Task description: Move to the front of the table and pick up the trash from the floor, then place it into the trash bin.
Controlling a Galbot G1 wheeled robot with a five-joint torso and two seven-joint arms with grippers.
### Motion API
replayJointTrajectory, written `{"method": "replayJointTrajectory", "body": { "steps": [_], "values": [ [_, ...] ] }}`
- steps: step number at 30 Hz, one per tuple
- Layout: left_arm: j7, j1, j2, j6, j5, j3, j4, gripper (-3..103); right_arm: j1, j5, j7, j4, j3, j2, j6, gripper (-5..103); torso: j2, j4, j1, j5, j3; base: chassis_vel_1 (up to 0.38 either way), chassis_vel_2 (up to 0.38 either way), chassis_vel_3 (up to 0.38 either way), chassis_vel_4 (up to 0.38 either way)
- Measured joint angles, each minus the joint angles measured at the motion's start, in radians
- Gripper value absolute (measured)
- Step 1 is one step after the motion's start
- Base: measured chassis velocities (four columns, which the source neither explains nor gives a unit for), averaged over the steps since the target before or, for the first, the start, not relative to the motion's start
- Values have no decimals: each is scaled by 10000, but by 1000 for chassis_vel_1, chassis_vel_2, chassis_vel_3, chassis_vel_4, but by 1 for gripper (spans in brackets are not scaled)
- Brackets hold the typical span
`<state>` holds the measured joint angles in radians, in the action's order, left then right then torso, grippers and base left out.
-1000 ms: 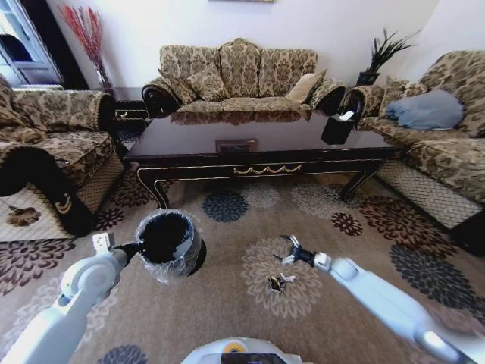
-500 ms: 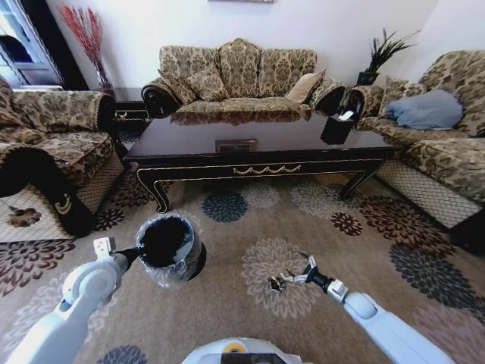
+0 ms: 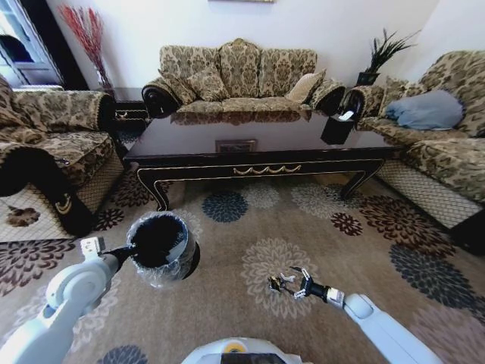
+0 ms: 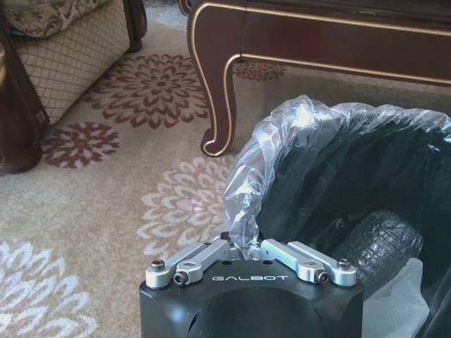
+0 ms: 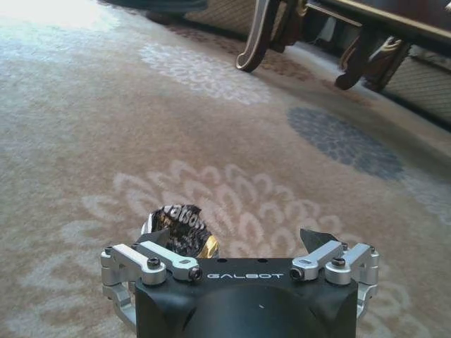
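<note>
Open carpet around trash, table well beyond

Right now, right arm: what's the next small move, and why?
Probably ease the right gripper forward and down, then close. Its jaws stand open low over the rug, the dark wrapper just ahead near one finger, not yet between them. The left gripper holds the trash bin by its rim.

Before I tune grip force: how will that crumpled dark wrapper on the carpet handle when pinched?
The wrapper looks like thin crinkled foil, so probably very light and easily crushed. Its creased folds suggest it will flatten, not spring back. Lying on carpet before the open right pincer, it may skid if nudged.
</note>
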<state>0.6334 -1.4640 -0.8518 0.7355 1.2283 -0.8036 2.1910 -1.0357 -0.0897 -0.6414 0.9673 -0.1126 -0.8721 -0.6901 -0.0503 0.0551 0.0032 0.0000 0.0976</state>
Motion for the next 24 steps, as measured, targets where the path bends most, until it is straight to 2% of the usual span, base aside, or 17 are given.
{"method": "replayJointTrajectory", "body": {
  "steps": [2, 4, 8, 9, 12, 16, 24],
  "values": [
    [25, -1, 16, 0, 16, -22, 0, 2, 110, -14, -294, -135, 34, -38, -26, 100, 0, 0, 0, 1, 0, 0, 0, 0, 0],
    [58, -7, 22, 0, 58, -56, 0, 2, 343, -255, -1324, -431, 109, -101, -160, 100, 0, 0, 0, -3, 0, 0, 0, 0, 0],
    [75, -42, -45, 0, 50, -82, -9, 2, 575, -348, -1827, -726, 252, -238, -229, 100, 0, 2, 0, 1, 0, 0, 0, 0, 0],
    [76, -62, -83, 0, 40, -83, -35, 2, 643, -361, -1832, -823, 318, -302, -232, 103, 0, 1, 0, 0, 0, 0, 0, 0, 0],
    [96, -90, -122, 1, 18, -87, -53, 2, 741, -323, -1786, -1005, 403, -411, -253, 100, 0, 0, 0, -2, 0, 0, 0, 0, 0],
    [96, -100, -128, 0, 18, -110, -53, 2, 877, -115, -1178, -1282, 625, -577, -349, 99, 0, 1, 0, 1, 0, 0, 0, 0, 0],
    [97, -100, -183, 0, 23, -103, -52, 2, 1018, 99, -1041, -1668, 670, -743, -407, 98, 2, 0, 1, 0, 0, 0, 0, 0, 0]
  ]
}}
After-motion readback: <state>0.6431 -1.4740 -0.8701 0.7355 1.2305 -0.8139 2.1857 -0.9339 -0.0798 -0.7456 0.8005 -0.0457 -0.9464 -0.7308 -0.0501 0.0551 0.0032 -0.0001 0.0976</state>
